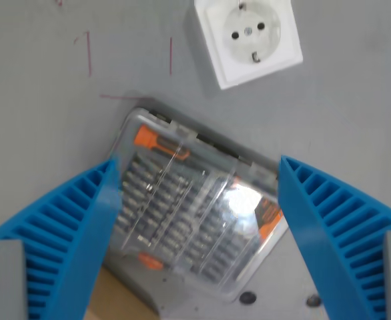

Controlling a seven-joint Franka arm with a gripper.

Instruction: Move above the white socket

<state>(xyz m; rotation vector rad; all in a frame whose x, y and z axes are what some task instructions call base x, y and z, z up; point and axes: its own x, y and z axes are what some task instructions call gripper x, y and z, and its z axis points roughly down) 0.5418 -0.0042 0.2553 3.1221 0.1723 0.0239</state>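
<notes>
My wide-spread, empty fingers (199, 200) hang over the clear bit case (195, 217), so I risk stopping short of the white socket (247, 37).

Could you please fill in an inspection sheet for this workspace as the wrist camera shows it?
Surface: grey table top with thin red pen marks; a tan patch at the bottom edge.
Job's things: white socket at the top of the view, right of centre, lying flat, nothing plugged in.
Clutter: clear plastic bit case with orange parts, turned at an angle, below the socket and apart from it.
Grippers: pincer open, its blue ribbed fingers on either side of the bit case, holding nothing; it is over the case, not over the socket.
Cables: nothing seen.
Surroundings: nothing seen beyond the table.
</notes>
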